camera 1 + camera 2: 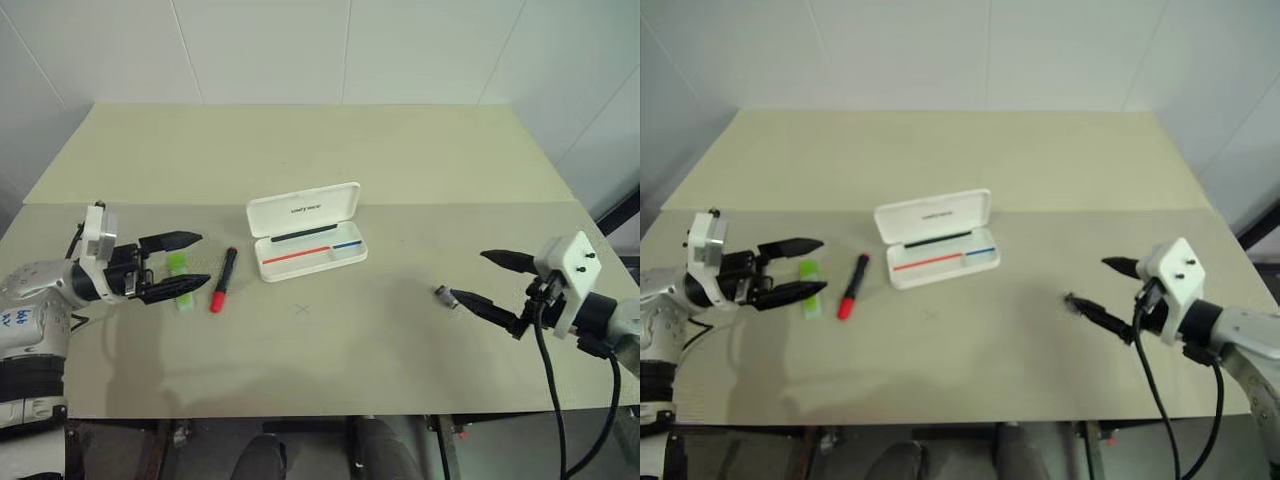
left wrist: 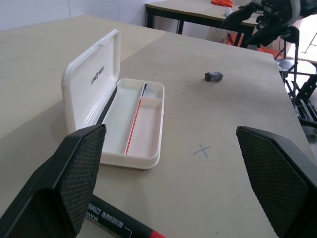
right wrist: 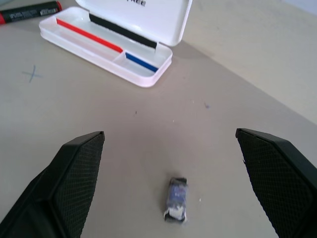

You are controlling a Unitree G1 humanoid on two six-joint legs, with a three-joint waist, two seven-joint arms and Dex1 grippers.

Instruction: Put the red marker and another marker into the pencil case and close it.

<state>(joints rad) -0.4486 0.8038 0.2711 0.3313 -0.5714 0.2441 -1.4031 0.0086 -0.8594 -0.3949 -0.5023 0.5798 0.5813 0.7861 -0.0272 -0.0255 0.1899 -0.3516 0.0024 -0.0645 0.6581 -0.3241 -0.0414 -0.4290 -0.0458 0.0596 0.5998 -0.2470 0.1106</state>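
Observation:
The white pencil case (image 1: 303, 208) lies open at the table's middle, lid up, with red and blue stripes inside and nothing in its tray. To its left lies the red marker (image 1: 223, 280), black barrel, red cap toward me. The light-green highlighter (image 1: 179, 268), the other marker, lies just left of that. My left gripper (image 1: 204, 258) is open and level, its fingers on either side of the highlighter as seen from above, pointing toward the red marker (image 2: 119, 224) and the case (image 2: 91, 82). Far to the right, my right gripper (image 1: 469, 274) is open with nothing between its fingers.
A tiny grey metallic piece (image 3: 176, 199) lies on the table just ahead of my right gripper. A faint pencilled cross (image 1: 304, 309) marks the table in front of the case. Bare beige tabletop (image 1: 300, 150) stretches behind the case to the wall.

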